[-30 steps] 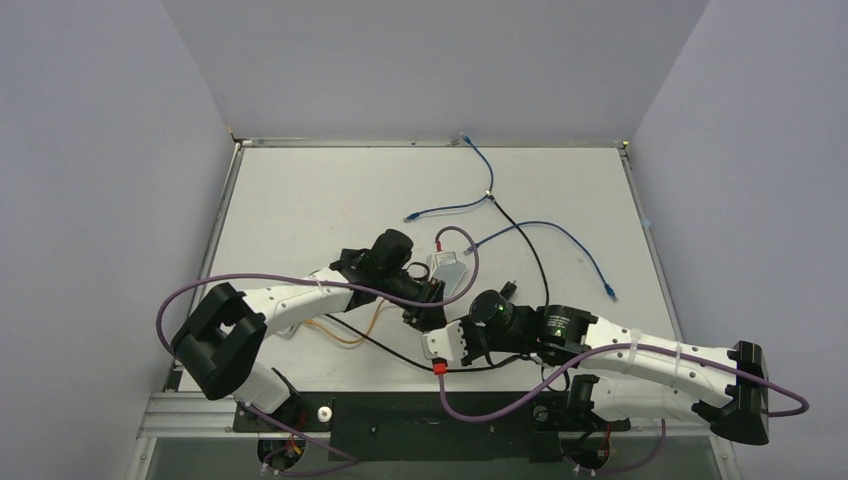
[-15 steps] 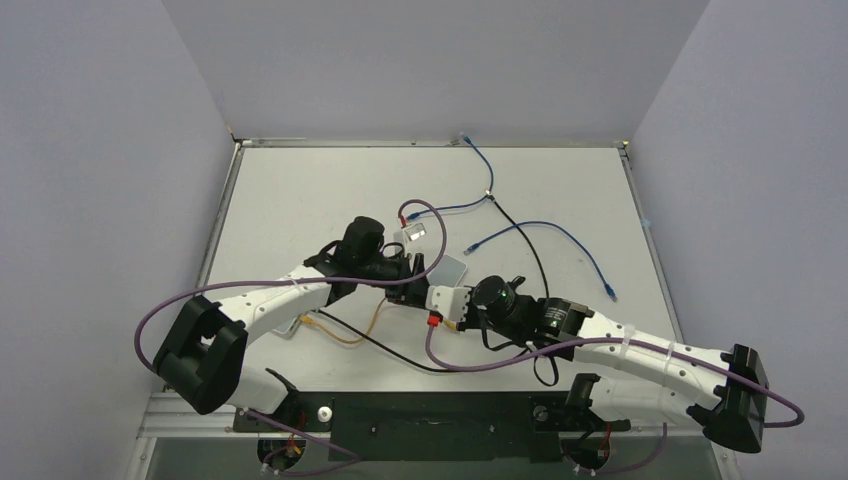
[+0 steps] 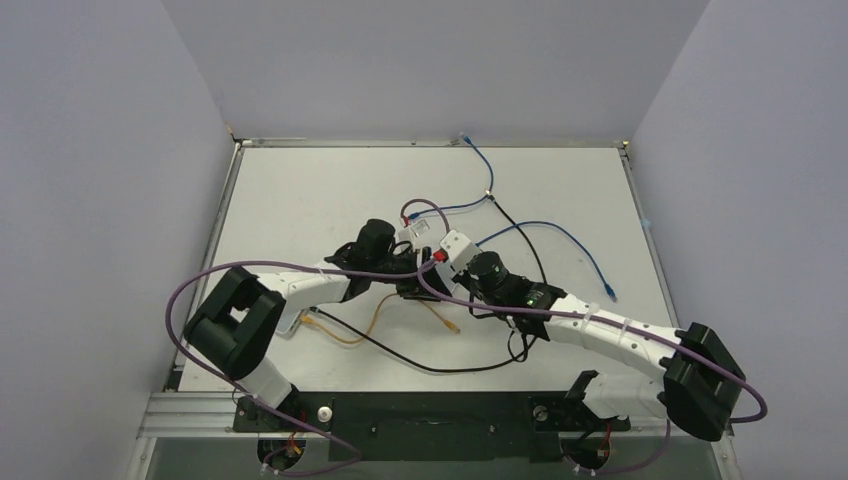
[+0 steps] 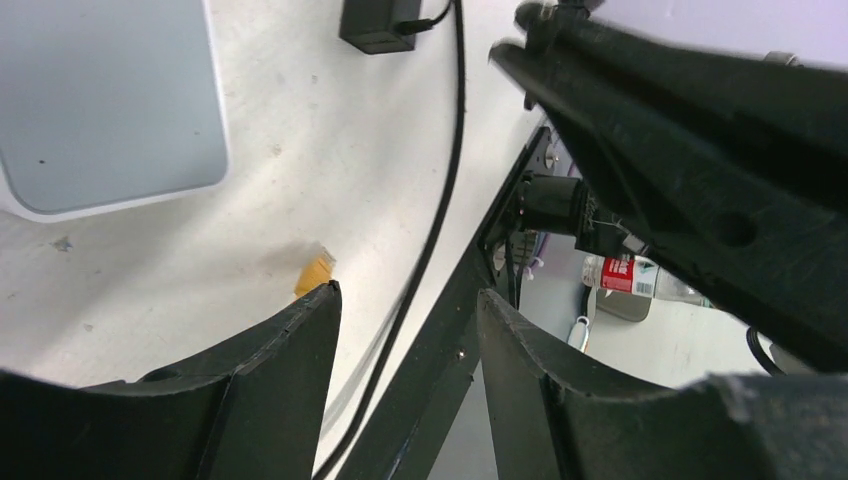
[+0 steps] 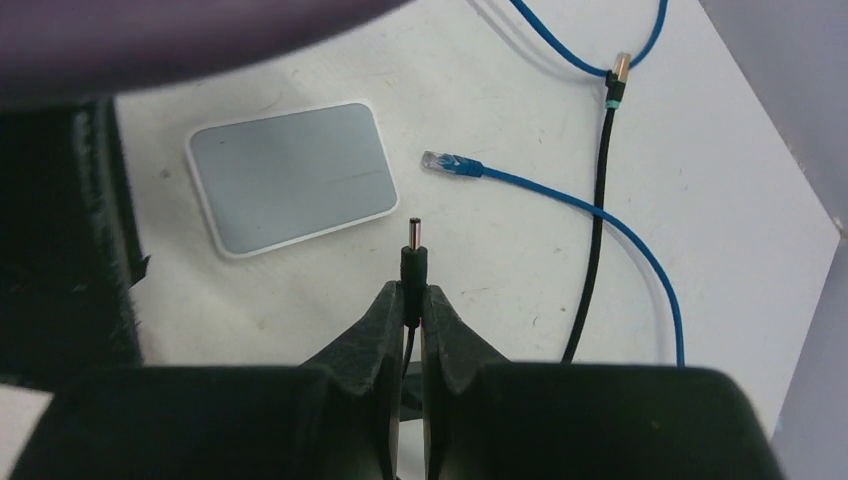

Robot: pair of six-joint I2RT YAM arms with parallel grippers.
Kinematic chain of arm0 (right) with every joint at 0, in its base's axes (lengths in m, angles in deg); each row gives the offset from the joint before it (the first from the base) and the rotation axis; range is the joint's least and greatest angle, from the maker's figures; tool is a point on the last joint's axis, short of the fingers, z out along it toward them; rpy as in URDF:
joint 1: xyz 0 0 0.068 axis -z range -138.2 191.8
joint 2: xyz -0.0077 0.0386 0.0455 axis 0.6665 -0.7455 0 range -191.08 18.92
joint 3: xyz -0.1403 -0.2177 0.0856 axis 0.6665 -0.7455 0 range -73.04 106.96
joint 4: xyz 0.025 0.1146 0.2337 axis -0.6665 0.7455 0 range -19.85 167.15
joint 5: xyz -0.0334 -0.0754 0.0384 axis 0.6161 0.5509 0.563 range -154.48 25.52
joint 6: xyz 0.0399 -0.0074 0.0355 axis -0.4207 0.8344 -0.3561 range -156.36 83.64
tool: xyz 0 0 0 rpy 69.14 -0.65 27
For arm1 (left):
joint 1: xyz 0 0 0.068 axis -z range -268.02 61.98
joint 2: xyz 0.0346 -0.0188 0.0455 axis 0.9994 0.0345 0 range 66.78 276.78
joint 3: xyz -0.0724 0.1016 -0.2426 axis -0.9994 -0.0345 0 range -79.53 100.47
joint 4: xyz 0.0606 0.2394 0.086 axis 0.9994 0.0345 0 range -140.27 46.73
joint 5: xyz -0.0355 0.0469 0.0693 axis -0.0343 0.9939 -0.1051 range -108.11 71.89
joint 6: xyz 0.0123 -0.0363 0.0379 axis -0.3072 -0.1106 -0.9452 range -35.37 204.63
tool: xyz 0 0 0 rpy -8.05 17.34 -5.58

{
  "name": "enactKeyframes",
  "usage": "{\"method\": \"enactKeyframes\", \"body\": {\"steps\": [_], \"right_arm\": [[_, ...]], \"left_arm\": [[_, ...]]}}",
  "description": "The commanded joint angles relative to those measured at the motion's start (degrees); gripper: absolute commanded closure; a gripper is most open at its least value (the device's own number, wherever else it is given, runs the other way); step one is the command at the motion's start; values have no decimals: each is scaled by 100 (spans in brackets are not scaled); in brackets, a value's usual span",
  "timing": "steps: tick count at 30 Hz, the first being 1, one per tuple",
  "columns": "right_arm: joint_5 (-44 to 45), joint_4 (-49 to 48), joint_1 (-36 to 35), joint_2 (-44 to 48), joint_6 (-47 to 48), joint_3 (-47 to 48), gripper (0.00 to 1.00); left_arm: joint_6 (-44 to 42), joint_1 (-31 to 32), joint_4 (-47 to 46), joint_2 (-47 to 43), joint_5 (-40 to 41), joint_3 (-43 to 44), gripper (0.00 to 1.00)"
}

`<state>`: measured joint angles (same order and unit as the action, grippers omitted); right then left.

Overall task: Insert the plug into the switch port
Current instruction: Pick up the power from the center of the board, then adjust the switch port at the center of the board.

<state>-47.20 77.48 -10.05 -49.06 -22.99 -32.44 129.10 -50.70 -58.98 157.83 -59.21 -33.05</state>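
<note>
Upper left of the left wrist view, the white switch box (image 4: 110,100) lies flat, grey face up. Lower in that view, the left gripper (image 4: 407,295) stands spread and empty above an orange connector (image 4: 315,272) and a black cable (image 4: 440,200). At centre of the right wrist view, the right gripper (image 5: 411,295) pinches the plug (image 5: 413,255) by its black collar. The metal tip points up the frame, just beside the box's near right corner and not touching it. A blue cable (image 5: 560,195) trails to the right. The switch port does not show on any visible edge. A clean insertion likely calls for finding that socket, lowering the plug level with the narrow edge, squaring its axis to the opening, bracing the box with the free gripper, and pushing straight and gently.
</note>
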Motion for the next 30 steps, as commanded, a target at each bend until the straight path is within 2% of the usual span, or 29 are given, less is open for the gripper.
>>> {"method": "enactKeyframes", "body": {"steps": [1,14,30], "right_arm": [[251,-895,361,-440,-609,230,100],[-651,-1620,1359,-1736,-929,504,100],[-2109,-1083,1926,-2997,-636,1483,100]], "left_arm": [[325,-28,-899,273,130,-87,50],[519,-158,-1442,793,622,-651,50],[628,-505,-1687,1159,993,-1041,50]]}}
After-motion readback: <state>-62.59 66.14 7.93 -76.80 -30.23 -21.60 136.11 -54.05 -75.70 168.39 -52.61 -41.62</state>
